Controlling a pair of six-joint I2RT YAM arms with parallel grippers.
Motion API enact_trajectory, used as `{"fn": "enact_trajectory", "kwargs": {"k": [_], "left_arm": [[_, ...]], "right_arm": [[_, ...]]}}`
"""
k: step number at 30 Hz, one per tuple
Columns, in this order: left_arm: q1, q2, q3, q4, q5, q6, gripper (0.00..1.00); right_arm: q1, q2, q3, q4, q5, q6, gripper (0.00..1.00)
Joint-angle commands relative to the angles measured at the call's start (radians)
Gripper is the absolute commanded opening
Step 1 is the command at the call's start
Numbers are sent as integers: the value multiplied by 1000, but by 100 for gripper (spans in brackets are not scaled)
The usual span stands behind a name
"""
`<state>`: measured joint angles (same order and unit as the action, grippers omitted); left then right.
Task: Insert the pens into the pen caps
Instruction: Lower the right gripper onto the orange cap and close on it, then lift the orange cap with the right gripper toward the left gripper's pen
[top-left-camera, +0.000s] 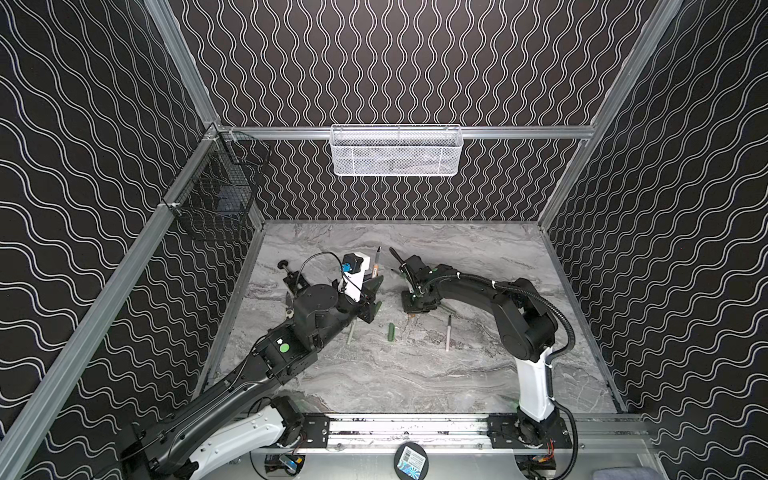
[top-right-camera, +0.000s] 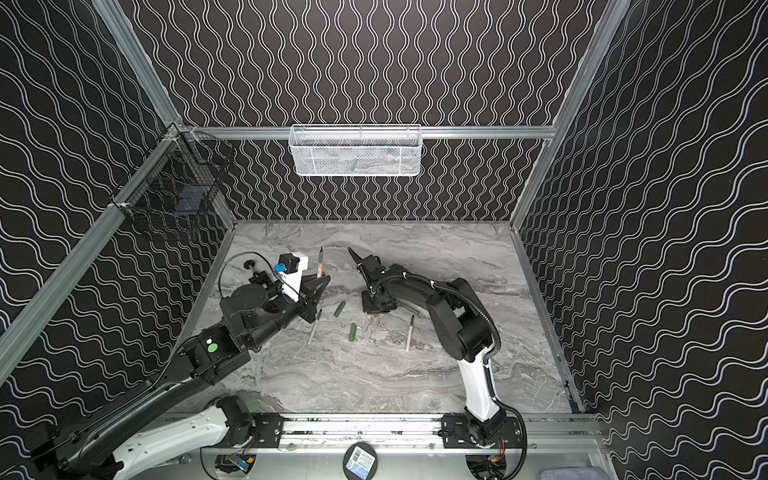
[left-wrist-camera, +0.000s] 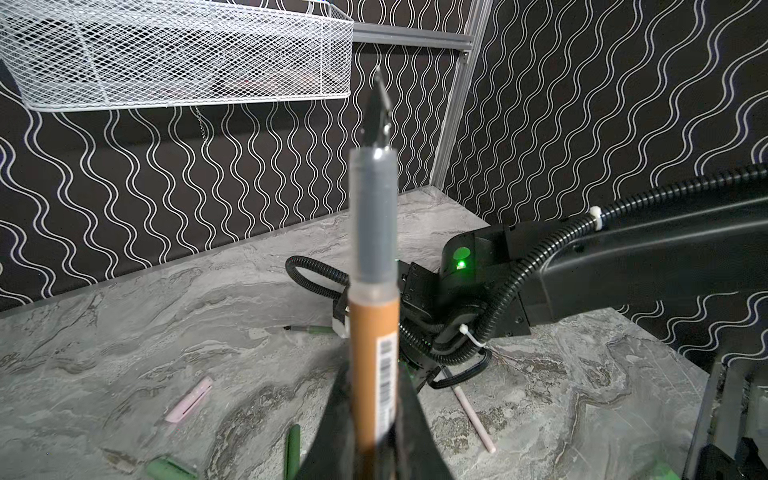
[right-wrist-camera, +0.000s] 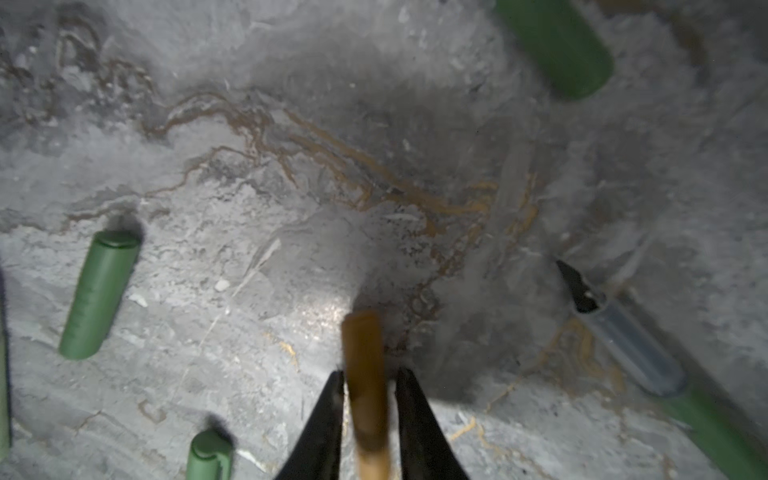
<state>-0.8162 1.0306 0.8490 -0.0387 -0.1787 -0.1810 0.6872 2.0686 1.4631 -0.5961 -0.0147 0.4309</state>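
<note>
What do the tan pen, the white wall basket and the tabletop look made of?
Tan pen: smooth plastic, likely; matte barrel, translucent grip section, printed barcode.
White basket: painted wire mesh, open diamond weave.
Tabletop: marble-look grey veining; stone or laminate, unclear.

Black wavy-lined walls (top-left-camera: 395, 62) enclose a grey marble tabletop (top-left-camera: 415, 374)

The left gripper (top-right-camera: 321, 277), a little left of the right one, is clamped on a tan pen (top-right-camera: 321, 261) that stands upright, tip up. The right gripper (top-right-camera: 376, 309) points down at the counter's middle, its jaws hidden, with a gold-brown bit (top-right-camera: 375, 316) just beneath it. Around it lie a green cap (top-right-camera: 340, 308), a second green cap (top-right-camera: 353, 332), a pale green pen (top-right-camera: 313, 329) nearer the left edge, a pink-white pen (top-right-camera: 410, 333), and a green pen (top-right-camera: 409, 308) partly behind the right arm.
</note>
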Motion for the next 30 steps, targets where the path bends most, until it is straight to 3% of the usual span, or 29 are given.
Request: {"fn": "enact_trajectory", "kwargs": {"k": [1, 10, 19, 30], "left_arm": [[1, 3, 4, 29, 8, -6, 0], [2, 11, 3, 28, 1, 0, 0], [1, 30, -4, 41, -23, 16, 0], [-15, 85, -36, 80, -28, 3, 0]], "right_arm": [[2, 6, 2, -2, 16, 7, 24], [2, -11, -8, 22, 16, 1, 13], [2, -141, -61, 82, -19, -14, 11], [15, -433, -353, 266, 5, 55, 9]]}}
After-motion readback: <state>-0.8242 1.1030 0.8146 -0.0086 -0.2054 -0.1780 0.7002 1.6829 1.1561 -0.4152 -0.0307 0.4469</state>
